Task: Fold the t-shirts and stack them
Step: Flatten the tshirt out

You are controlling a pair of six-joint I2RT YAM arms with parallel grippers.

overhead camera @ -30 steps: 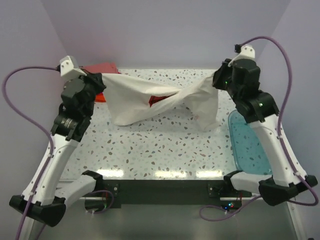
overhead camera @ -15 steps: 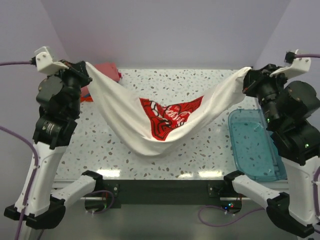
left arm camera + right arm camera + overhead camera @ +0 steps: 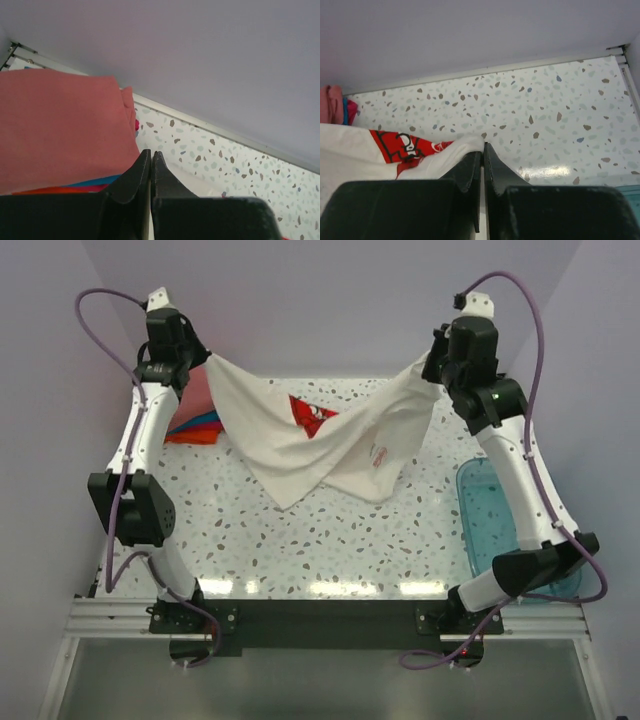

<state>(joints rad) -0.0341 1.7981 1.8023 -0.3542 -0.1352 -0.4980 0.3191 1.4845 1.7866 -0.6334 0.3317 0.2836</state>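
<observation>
White t-shirt [image 3: 300, 445] was seen slung in the air between the two claws, above the far half of the tabletop [image 3: 330, 540]. It sagged in a twisted V, and its lowest corner was noted close to the surface; contact could not be judged. The red print [image 3: 312, 417] was partly hidden in a fold.

Surface: pale speckled terrazzo, with glare along the near edge. Room: plain lilac walls [image 3: 320, 300] closed in the back and both sides, and a light strip ran where the back wall met the tabletop.

Left claw [image 3: 198, 360] was held high at the far left. Its fingers were pressed together in the wrist view, with white cloth pinched at the tips. Right claw [image 3: 432, 365] was held high at the far right. Its fingers were likewise closed on a bunched edge of the shirt.

A folded stack [image 3: 190, 428] was recorded at the far left corner, salmon-pink on top with teal and orange edges beneath. It was partly hidden by the left arm and the hanging cloth. A translucent teal bin [image 3: 490, 520] lay along the right edge, overlapped by the right arm. Purple cables [image 3: 95, 310] looped above both arms.
</observation>
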